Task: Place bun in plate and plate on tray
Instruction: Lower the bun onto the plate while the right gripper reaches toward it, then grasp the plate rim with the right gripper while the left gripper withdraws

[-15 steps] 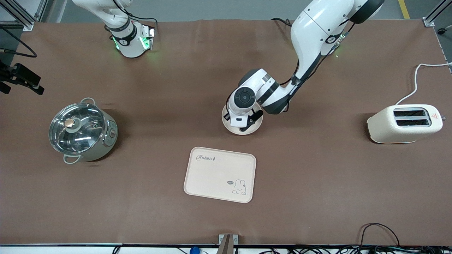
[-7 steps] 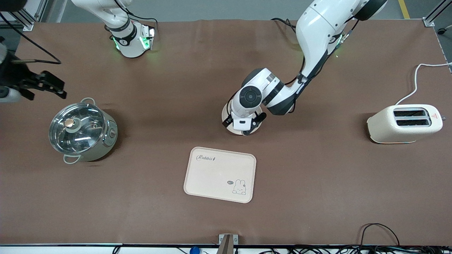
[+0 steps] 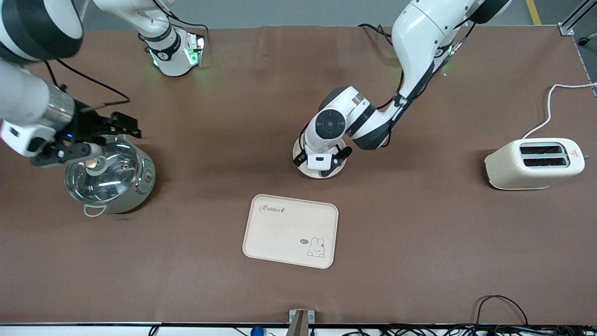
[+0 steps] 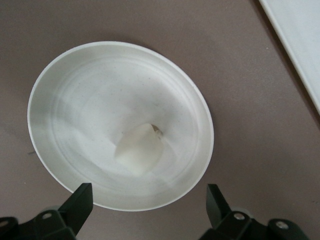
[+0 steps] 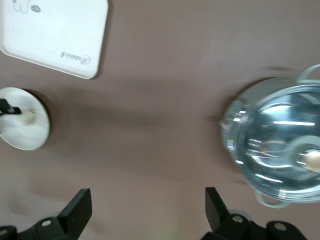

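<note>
The bun (image 4: 140,149) lies loose in the round cream plate (image 4: 40,100), a little off its middle. My left gripper (image 4: 149,192) hangs open just above the plate's rim, touching neither. In the front view that gripper (image 3: 321,163) covers most of the plate (image 3: 298,156) and hides the bun. The cream Rabbit tray (image 3: 290,231) lies bare on the table, nearer to the front camera than the plate, with a gap between them. My right gripper (image 3: 93,140) is open and holds nothing, up over the pot's edge at the right arm's end.
A lidded steel pot (image 3: 109,175) stands toward the right arm's end. A cream toaster (image 3: 534,163) with a white cord stands toward the left arm's end. The right wrist view shows the pot (image 5: 280,145), tray (image 5: 55,35) and plate (image 5: 25,120).
My left gripper opened, let go of the bun in the plate and drew back a little. My right arm swung in from the table's edge to over the pot.
</note>
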`<state>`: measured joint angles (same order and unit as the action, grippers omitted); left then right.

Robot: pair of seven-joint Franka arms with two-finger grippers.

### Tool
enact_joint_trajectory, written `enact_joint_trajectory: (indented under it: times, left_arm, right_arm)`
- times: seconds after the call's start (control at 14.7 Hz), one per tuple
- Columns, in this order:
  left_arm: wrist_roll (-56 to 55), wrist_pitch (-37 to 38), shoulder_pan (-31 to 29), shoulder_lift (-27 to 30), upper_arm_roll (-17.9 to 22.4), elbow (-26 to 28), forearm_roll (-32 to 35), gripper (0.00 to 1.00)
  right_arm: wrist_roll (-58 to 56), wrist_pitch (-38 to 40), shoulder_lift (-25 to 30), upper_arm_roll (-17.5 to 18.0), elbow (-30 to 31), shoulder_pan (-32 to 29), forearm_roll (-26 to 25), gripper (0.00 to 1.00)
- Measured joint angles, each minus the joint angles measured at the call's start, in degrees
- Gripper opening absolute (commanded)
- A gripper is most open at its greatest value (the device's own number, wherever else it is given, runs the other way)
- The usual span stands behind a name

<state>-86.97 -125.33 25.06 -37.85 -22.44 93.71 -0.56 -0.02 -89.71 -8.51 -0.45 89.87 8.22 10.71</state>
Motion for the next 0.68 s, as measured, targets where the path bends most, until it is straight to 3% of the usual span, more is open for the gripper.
enact_joint_trajectory:
  times: [0.34,0.55,0.68]
  left_arm:
    - [0.0,7.4,-1.6,3.9,0.7,-3.9,2.5,1.00]
    - [4.2,17.9,-6.5,8.6,1.1,-9.6,4.1,1.00]
    - [9.7,23.5,-10.9,11.0,1.3,-13.3,4.2,1.00]
  right_arm:
    - [8.2,-10.7,-5.8,0.1,3.9,6.4,4.0,1.00]
    - [10.0,-20.5,-6.7,0.1,10.4,8.9,10.8,1.00]
    - [12.2,-27.2,-8.4,0.1,14.3,12.7,12.6,1.00]
